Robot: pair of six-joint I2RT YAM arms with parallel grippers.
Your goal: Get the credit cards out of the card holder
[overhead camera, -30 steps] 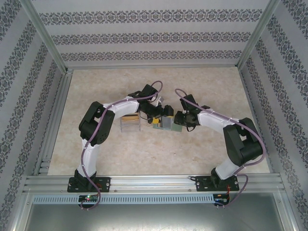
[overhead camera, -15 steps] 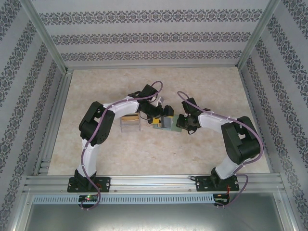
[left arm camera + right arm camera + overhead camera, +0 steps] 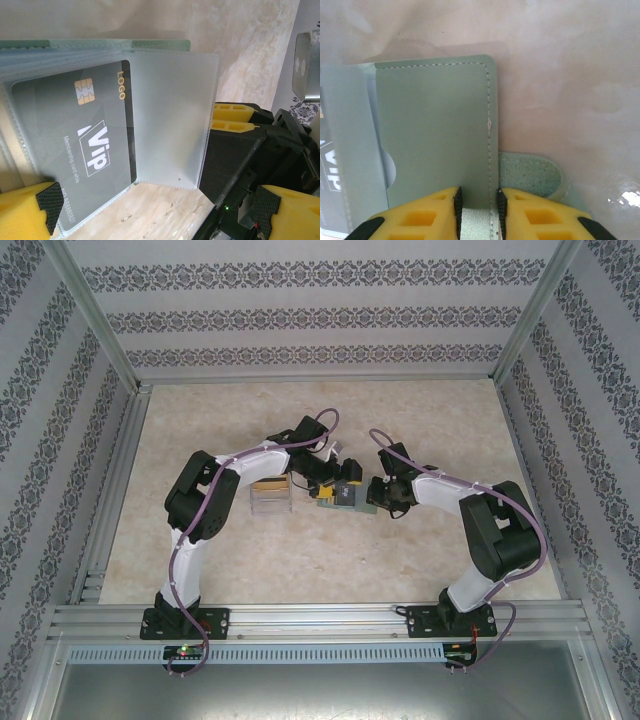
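Note:
The card holder (image 3: 348, 498) lies spread on the table between both arms; its grey-green panel (image 3: 435, 130) faces the right wrist camera. Frosted clear sleeves (image 3: 170, 110) fan out from it. One sleeve holds a dark credit card (image 3: 85, 140) with a gold chip and "VIP" print. My left gripper (image 3: 155, 212) is wide open over the sleeves, and one yellow fingertip (image 3: 25, 210) sits by the card's corner. My right gripper (image 3: 477, 200) rests on the holder's right edge with its jaws a narrow gap apart. One finger lies over the panel, the other just outside its stitched edge.
A clear plastic box (image 3: 270, 496) stands just left of the left gripper. The holder's rounded closing tab (image 3: 530, 172) sticks out beside the right finger. Bare marbled table (image 3: 430, 420) surrounds the work, fenced by aluminium rails and patterned walls.
My right gripper has shifted slightly on the holder's right edge and its jaws narrowed a little. The left arm and the holder stayed put.

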